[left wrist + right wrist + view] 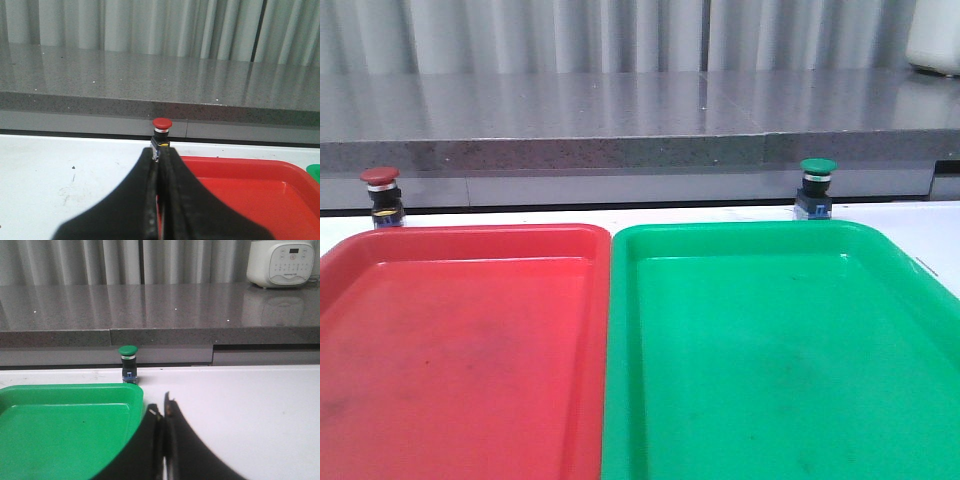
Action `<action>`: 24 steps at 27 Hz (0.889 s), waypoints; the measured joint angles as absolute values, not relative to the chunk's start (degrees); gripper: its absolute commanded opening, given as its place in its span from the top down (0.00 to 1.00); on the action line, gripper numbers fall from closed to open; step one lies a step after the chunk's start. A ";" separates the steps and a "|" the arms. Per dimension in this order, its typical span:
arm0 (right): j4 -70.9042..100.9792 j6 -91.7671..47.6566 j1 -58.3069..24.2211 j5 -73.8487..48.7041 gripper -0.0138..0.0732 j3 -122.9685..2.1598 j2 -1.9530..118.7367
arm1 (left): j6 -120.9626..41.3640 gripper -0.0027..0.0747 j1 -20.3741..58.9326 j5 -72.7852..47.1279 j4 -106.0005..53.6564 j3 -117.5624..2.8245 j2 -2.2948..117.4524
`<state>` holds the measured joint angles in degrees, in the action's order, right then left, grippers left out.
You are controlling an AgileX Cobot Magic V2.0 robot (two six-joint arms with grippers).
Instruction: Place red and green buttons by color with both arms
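The red button stands upright on the white table just behind the far left corner of the red tray. The green button stands upright behind the far edge of the green tray. Neither arm shows in the front view. My left gripper is shut and empty, low over the table, with the red button straight beyond its tips. My right gripper is shut and empty beside the green tray's corner; the green button stands further off, to one side.
A grey stone counter runs along the back, above the table, with curtains behind. A white rice cooker stands on it at the right. Both trays hold nothing.
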<state>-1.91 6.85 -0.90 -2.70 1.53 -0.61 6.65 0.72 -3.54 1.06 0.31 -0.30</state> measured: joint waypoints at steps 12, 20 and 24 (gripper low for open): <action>-1.91 6.85 -0.90 -2.70 0.97 1.53 -0.61 | 6.65 0.99 0.72 -3.54 1.06 0.31 -0.30; -1.91 6.85 -0.90 -2.70 0.97 1.53 -0.61 | 6.65 0.99 0.72 -3.54 1.06 0.31 -0.30; -1.91 6.85 -0.90 -1.82 0.97 1.53 -0.61 | 6.65 0.99 0.72 -2.26 1.06 0.31 -0.30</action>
<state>-1.91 6.85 -0.90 -1.82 1.53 -0.61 6.65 0.72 -2.26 1.06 0.31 -0.30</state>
